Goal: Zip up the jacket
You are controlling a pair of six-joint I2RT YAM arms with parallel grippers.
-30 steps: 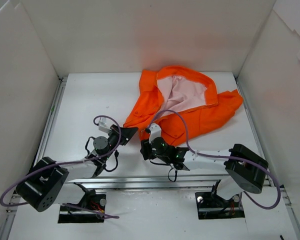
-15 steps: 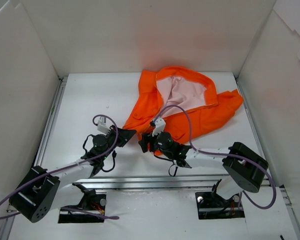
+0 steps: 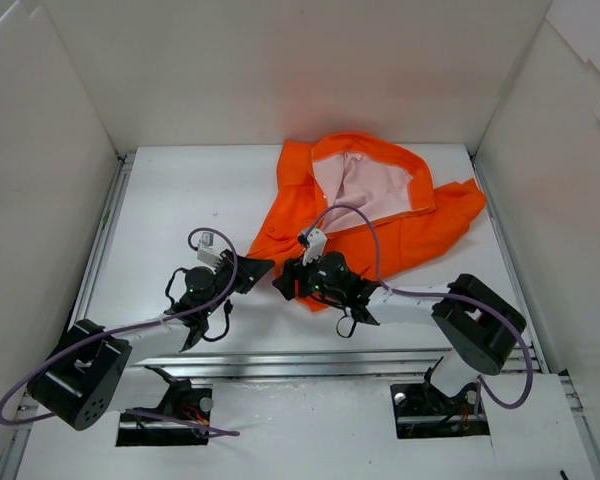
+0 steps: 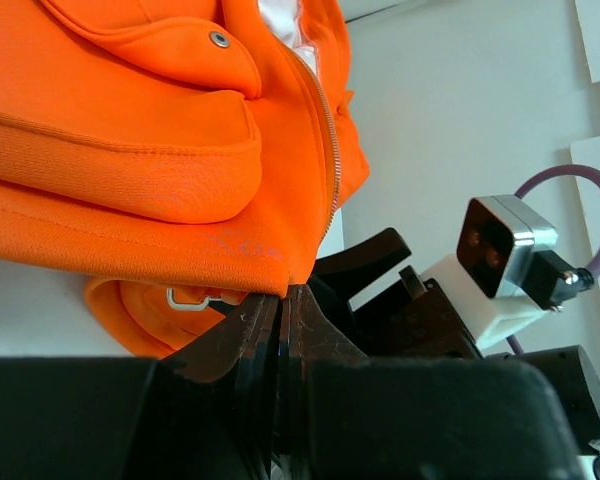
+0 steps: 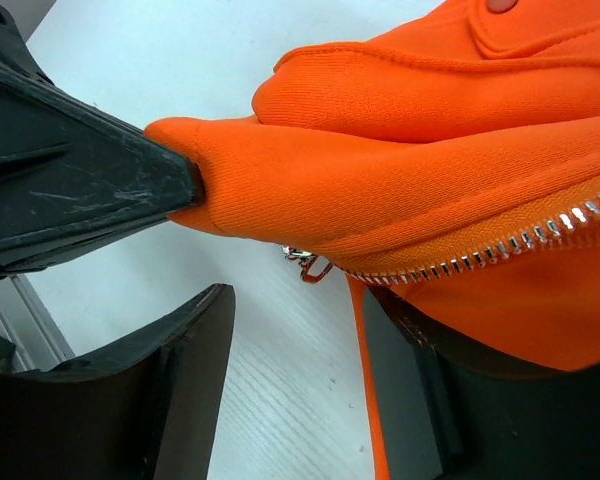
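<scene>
The orange jacket (image 3: pixel 380 215) lies at the back centre of the table, its pink lining (image 3: pixel 365 190) showing. My left gripper (image 3: pixel 261 266) is shut on the jacket's lower hem corner (image 4: pixel 270 262), its jaws pressed together in the left wrist view (image 4: pixel 282 292). My right gripper (image 3: pixel 283 284) is open just right of it; in the right wrist view (image 5: pixel 300 300) its fingers (image 5: pixel 170 390) straddle bare table below the small metal pull (image 5: pixel 305 262) at the bottom end of the zipper strip (image 5: pixel 500 245). The pull hangs free, untouched. The zipper (image 4: pixel 330 150) also shows in the left wrist view.
White walls (image 3: pixel 50 200) close in the table on the left, back and right. A metal rail (image 3: pixel 310 360) runs along the front edge. Purple cables (image 3: pixel 355 225) loop over both arms, the right one above the jacket's lower part.
My right gripper has moved left and forward to the jacket's lower corner, close beside the left gripper. The left gripper stays at the hem while its arm shifts behind it.
</scene>
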